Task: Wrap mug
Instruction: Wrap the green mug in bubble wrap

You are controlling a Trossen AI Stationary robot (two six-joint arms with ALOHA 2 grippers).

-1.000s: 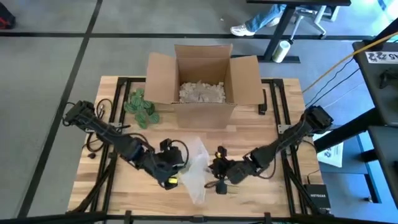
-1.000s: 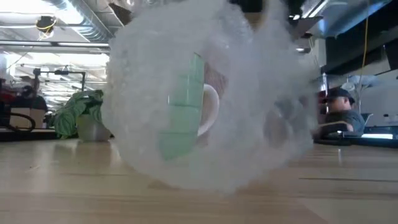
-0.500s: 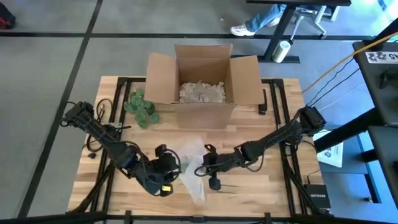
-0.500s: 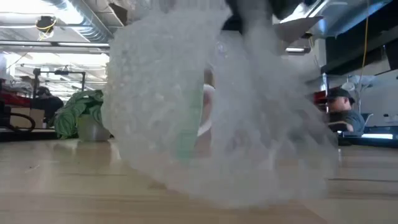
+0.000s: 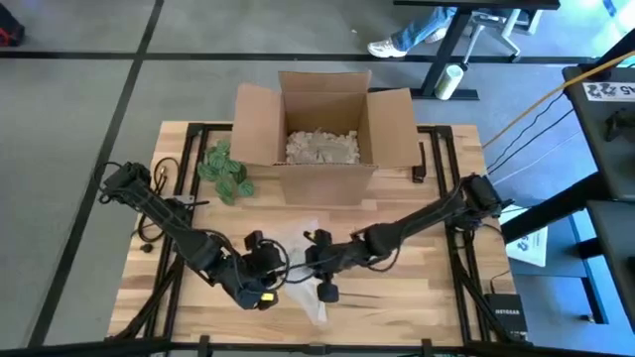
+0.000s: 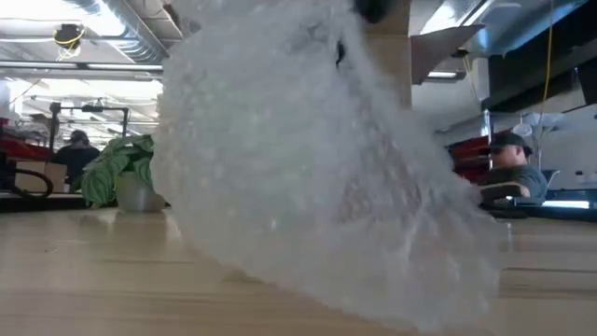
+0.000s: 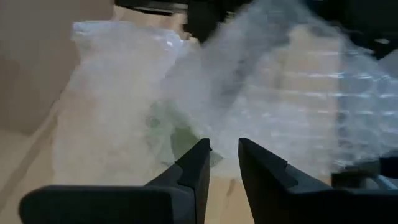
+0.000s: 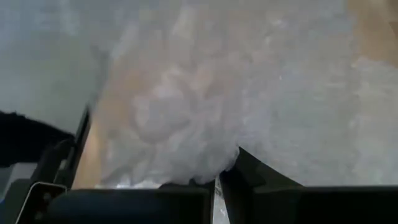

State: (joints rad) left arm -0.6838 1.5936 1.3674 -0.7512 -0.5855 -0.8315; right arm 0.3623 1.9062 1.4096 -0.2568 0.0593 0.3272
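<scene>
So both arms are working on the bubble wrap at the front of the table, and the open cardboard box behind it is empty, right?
Not quite: the box is not empty. The high view shows pale packing filler inside it. The rest holds: both grippers, left and right, are at the bubble wrap near the table's front.

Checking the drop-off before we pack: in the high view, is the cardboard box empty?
No, the open cardboard box at the table's far edge holds pale packing fill across its bottom.
</scene>
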